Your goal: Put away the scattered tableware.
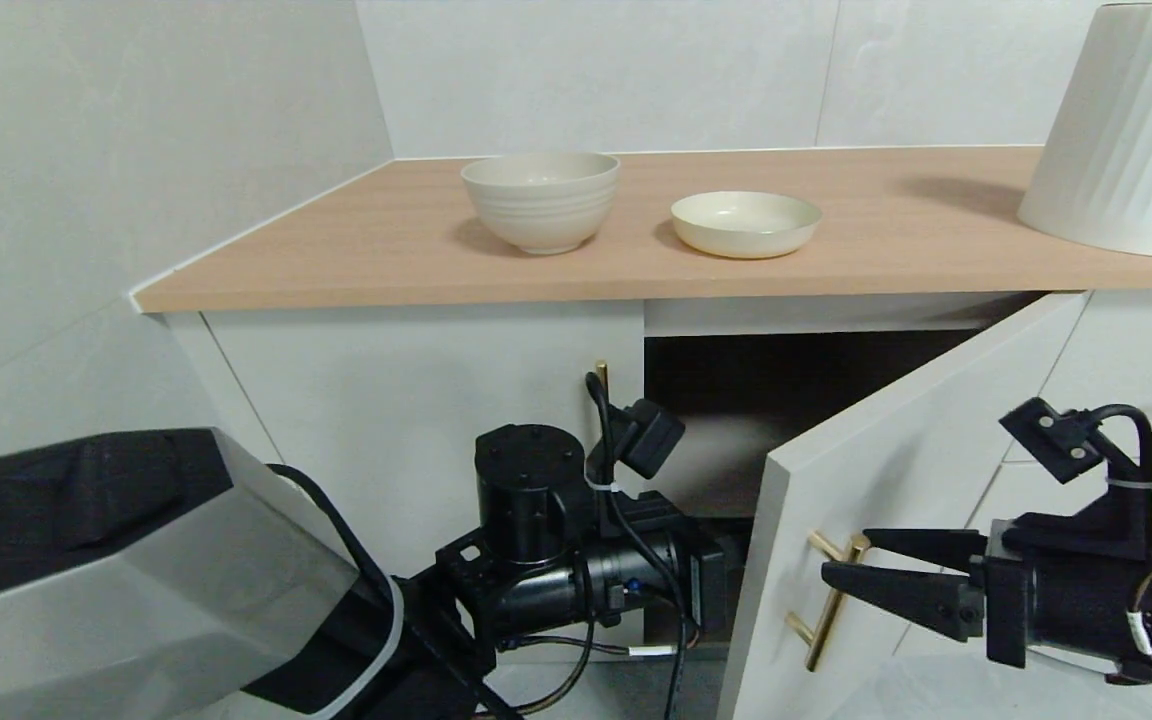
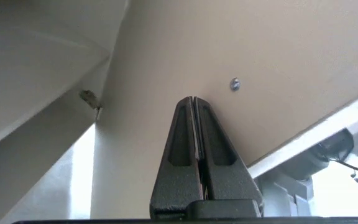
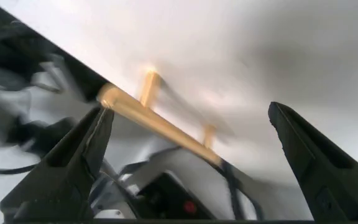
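Opening stage of the putting-away task. The tableware, a deep bowl [image 1: 541, 200] and a shallow dish [image 1: 746, 222], is seen side by side but apart on the wooden countertop [image 1: 886, 250], upper centre of the frame, and neither is held. A white ribbed container [image 1: 1126, 130] stands at the upper right. Below the counter, the cabinet door [image 1: 896, 470] is swung partly outward, so the dark interior is exposed.

The step in hand is judged to be opening the cabinet, not yet the transfer of any dish. The right gripper [image 1: 844, 555] is held level at the lower right, fingers spread, its tips just beside the brass handle [image 1: 829, 600]. In the right wrist view the handle [image 3: 157, 124] lies between the parted fingers, ungripped. The left arm [image 1: 556, 570], lower centre, is extended toward the opening behind the door's edge. The left gripper [image 2: 193, 102] is closed on nothing and pointed at a pale panel bearing a small screw [image 2: 234, 83].

The next move probably calls for the door to be swung fully wide, then one arm to be raised to the countertop.
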